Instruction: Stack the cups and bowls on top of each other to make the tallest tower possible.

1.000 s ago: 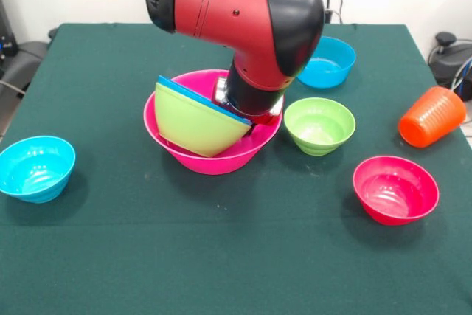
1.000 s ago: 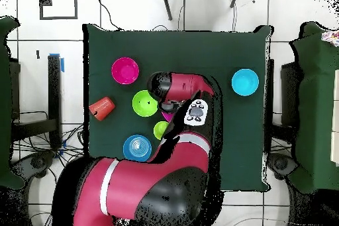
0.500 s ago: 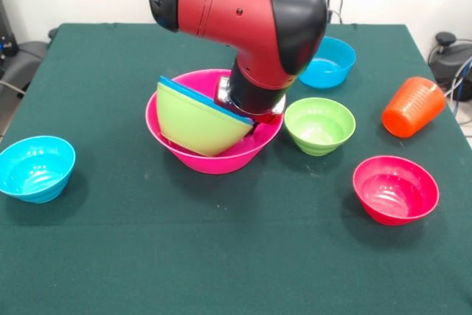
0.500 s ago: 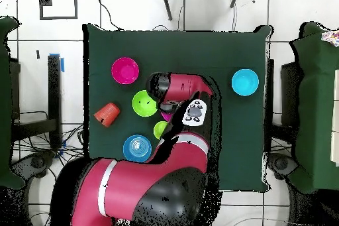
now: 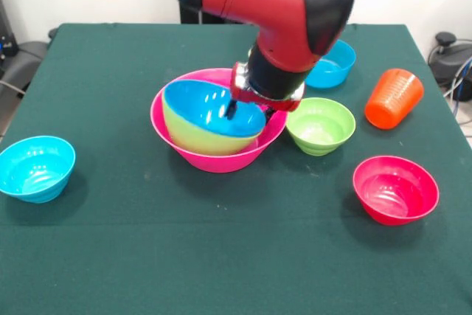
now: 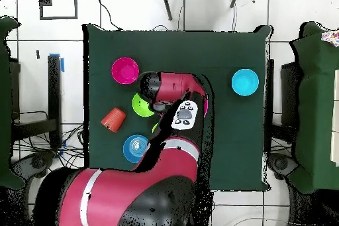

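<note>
The tower is the huge pink bowl (image 5: 168, 136) at the table's middle, with the large green bowl (image 5: 188, 138) nested in it and the large blue bowl (image 5: 203, 105) inside that, both slightly tilted. My gripper (image 5: 249, 112) hangs at their right rim and stands open, one finger down inside the blue bowl. Loose bowls surround the tower: a small green one (image 5: 319, 125), a red one (image 5: 395, 189), and two light-blue ones (image 5: 35, 167) (image 5: 333, 63). An orange cup (image 5: 393, 98) lies tipped at the right. In the overhead view the arm hides the gripper and the tower.
From above, the orange cup (image 6: 114, 118) sits near the table's left edge, between the red bowl (image 6: 125, 71) and a light-blue bowl (image 6: 136, 148). The small green bowl (image 6: 142, 104) lies partly under the arm. Another light-blue bowl (image 6: 245, 81) is far right.
The steeply tilted green and blue bowls now lie at a gentler tilt inside the pink bowl. The arm rose and shifted right in the front view. The orange cup rolled in from the table's edge.
</note>
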Available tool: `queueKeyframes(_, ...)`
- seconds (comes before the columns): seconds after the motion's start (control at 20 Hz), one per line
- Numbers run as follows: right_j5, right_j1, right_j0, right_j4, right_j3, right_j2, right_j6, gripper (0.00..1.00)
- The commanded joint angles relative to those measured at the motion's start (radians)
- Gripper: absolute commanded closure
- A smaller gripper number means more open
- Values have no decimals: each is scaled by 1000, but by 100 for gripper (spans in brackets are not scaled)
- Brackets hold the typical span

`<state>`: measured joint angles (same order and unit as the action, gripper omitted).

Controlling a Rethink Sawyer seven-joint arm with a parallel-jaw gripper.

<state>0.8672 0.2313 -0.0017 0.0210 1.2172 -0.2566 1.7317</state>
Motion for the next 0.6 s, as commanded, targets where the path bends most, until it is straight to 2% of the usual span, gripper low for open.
queueKeyframes(0.05,131,60,41,18,32,62,66,0)
queueKeyframes(0.3,254,75,55,17,-27,49,63,0)
queueKeyframes(0.6,319,97,62,14,-43,46,82,0)
